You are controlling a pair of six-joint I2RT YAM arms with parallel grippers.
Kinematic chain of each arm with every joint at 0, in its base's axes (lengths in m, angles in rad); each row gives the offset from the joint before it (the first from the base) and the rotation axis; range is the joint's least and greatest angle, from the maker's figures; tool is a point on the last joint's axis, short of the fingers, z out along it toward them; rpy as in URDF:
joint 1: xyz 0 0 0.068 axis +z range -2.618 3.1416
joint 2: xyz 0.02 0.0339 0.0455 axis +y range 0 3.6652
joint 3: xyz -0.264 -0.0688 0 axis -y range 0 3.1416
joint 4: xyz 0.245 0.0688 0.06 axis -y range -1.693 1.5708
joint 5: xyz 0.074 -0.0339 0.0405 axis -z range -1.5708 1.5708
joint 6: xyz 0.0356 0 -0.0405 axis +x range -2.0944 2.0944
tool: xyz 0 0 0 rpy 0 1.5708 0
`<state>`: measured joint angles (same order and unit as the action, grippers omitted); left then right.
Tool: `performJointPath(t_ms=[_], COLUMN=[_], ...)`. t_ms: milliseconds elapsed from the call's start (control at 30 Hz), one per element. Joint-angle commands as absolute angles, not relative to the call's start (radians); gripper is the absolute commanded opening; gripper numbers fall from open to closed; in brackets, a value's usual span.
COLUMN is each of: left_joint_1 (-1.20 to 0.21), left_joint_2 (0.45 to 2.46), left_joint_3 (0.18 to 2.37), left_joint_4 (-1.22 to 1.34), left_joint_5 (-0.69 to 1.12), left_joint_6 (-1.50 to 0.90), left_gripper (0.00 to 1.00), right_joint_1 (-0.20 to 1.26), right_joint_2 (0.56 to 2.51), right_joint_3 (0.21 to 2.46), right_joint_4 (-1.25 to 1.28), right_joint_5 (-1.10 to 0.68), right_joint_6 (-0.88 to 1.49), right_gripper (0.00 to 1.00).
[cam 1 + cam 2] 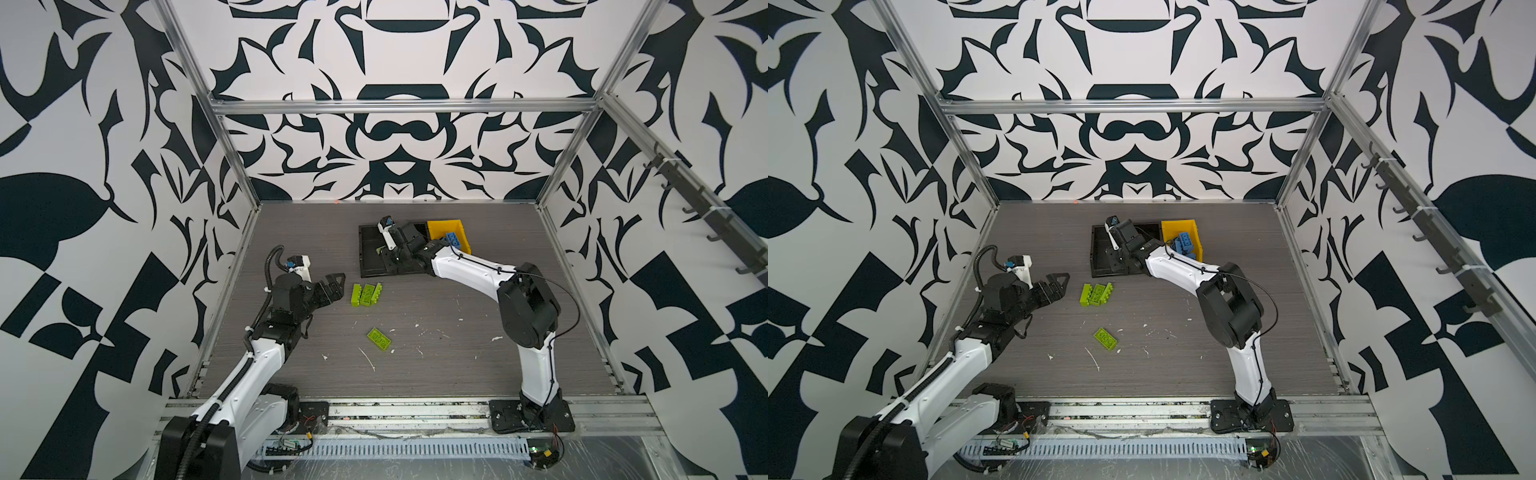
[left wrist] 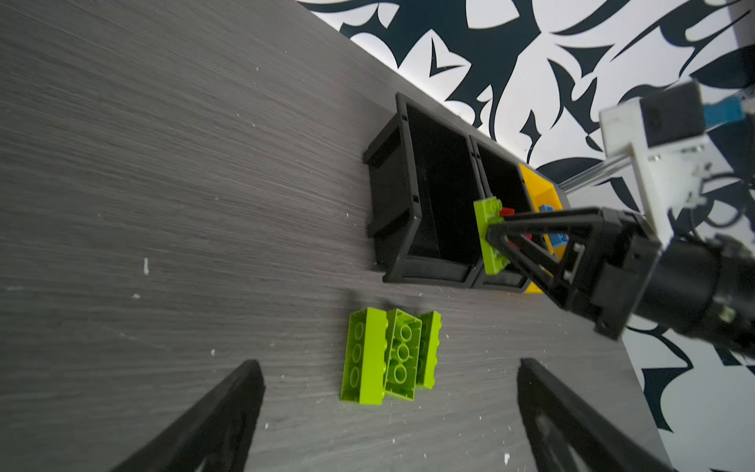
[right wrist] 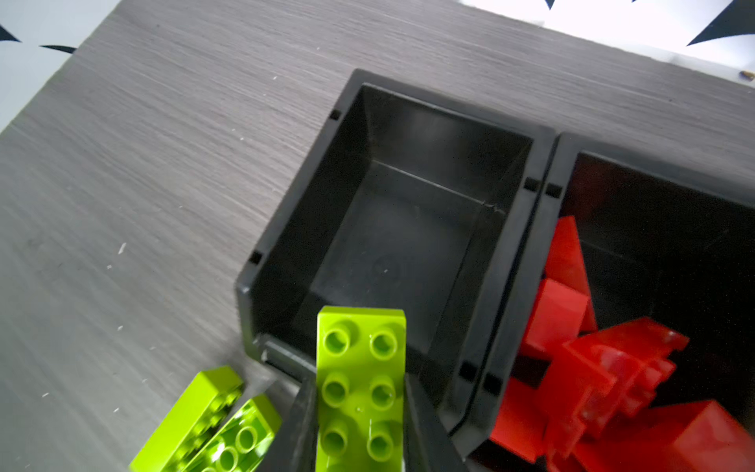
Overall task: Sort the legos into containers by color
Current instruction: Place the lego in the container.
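Observation:
My right gripper (image 3: 359, 386) is shut on a lime green lego (image 3: 361, 347), holding it over the near rim of the empty left black container (image 3: 408, 229). The black container beside it (image 3: 653, 171) holds red legos (image 3: 604, 359). The yellow container (image 1: 440, 226) holds blue legos (image 1: 454, 240). Three lime legos (image 1: 365, 294) lie bunched together on the table, studs sideways. My left gripper (image 1: 340, 286) is open just left of them, and the left wrist view shows them (image 2: 388, 355) ahead between my wide-apart fingers (image 2: 241, 392). One more lime lego (image 1: 379, 337) lies flat nearer the front.
The three containers stand in a row at the back of the grey table (image 1: 457, 332), near the patterned back wall. White scraps (image 1: 368, 358) litter the tabletop. Metal frame posts (image 1: 232, 166) edge the table on both sides.

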<state>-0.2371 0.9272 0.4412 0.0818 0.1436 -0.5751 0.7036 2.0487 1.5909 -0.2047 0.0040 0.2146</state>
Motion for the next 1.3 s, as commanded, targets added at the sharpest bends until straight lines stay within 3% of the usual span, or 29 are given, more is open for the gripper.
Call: performJointPath(t_ms=[0,633,867,1033,1133,1267], left_joint_1=[-0.297,-0.523,-0.603,-0.766,-0.864,-0.938], left_joint_2=[0.894,0.759,0.788,0.852,0.898,0.929], left_joint_3=[0.478,0.491,0.485,0.512,0.518,0.501], left_joint_4=[-0.110,-0.440,-0.470,-0.473,-0.479,-0.433], left_joint_5=[0.080,0.021,0.015,-0.038,-0.063,-0.087], left_joint_6=[-0.562,-0.667,-0.724,-0.813,-0.882,-0.944], left_gripper=[0.99,1.00,0.97,0.97,0.97,0.98], right_joint_1=[0.681,0.663,0.663,0.661,0.660,0.658], right_joint_2=[2.056,2.184,2.142,1.990,1.787,1.439], right_joint_3=[1.651,1.795,1.814,1.710,1.497,1.087], right_joint_4=[-0.175,-0.171,-0.186,-0.127,0.006,0.308], right_joint_5=[-0.031,-0.054,-0.072,-0.118,-0.127,-0.055], right_joint_6=[0.190,0.179,0.142,0.100,0.064,-0.015], right_gripper=[0.31,0.34,0.55,0.61,0.62,0.70])
